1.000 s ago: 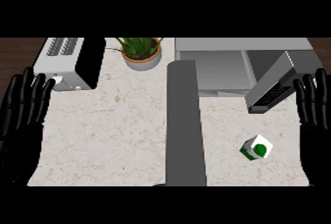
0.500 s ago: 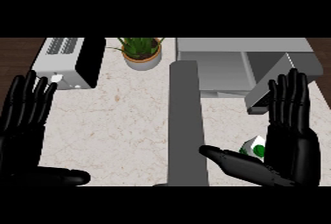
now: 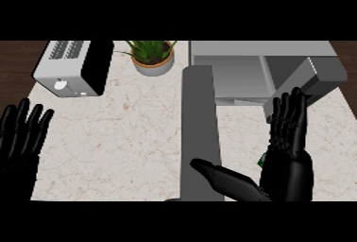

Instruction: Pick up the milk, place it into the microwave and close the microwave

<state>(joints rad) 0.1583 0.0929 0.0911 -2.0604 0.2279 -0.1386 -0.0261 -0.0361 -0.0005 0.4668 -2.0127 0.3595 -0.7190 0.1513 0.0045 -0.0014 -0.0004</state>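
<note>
Looking steeply down on a pale marbled bench [image 3: 125, 127]; nearest the viewer, at the near right, the robot's right hand [image 3: 287, 170] comes in from the lower edge, released, with fingers straight and pointing to the far side and the thumb stretched out to the left; it grasps nothing. The milk [image 3: 261, 160] is almost wholly hidden behind this hand; only a small green sliver shows at the palm's left edge, on the bench at the near right; whether the hand touches it cannot be told. At the near left edge the left hand [image 3: 21, 139] rests open, fingers up, holding nothing. A grey bar [image 3: 199, 118] runs from near to far down the middle of the bench; it is the microwave's open door. Farther off, at the far left, sits a toaster [image 3: 73, 68]; beside it, a potted plant [image 3: 152, 56]; at the far right stands the microwave [image 3: 237, 73], its door [image 3: 307, 80] swung open at its left side, towards the viewer.

Judging by this, the step in hand is the approach to the milk; nothing is picked up yet. The next move likely calls for curling fingers and thumb round the carton, lifting it, then carrying it to the far side into the open cavity; shutting the door comes last.
</note>
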